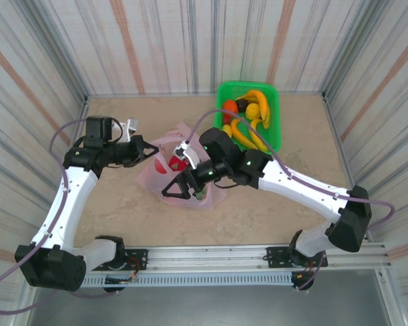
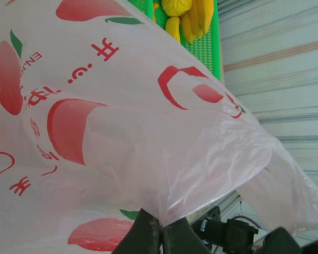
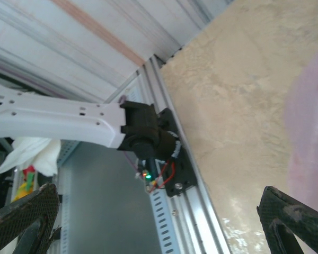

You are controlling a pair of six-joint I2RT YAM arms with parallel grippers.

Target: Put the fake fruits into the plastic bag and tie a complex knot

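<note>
The plastic bag (image 1: 156,178) is seen in the middle of the table (image 1: 122,204), lying soft and crumpled. It is thin and pink, with red marks printed on it. One edge of the bag is pinched by the left gripper (image 1: 147,151). In the left wrist view its fingers (image 2: 148,238) are pressed tight together with the film caught between them, and the bag is pulled up like a tent.

Most of the fake fruits (image 1: 253,109) are seen in the green basket (image 1: 275,125), just behind the bag. Yellow bananas, an orange piece and a dark piece can be made out. Whether any fruit is inside the bag cannot be told, because red shapes are printed on the film.

The right gripper (image 1: 179,188) is hung over the near side of the bag. Its fingers (image 3: 289,222) are spread wide, and nothing is held between them.

The filling step seems to be in hand, and it looks far from done. Tying must come later. Next, a fruit should be fetched from the basket by the right gripper. The bag mouth should be kept open and lifted by the left gripper, so the fruit can be dropped in.
</note>
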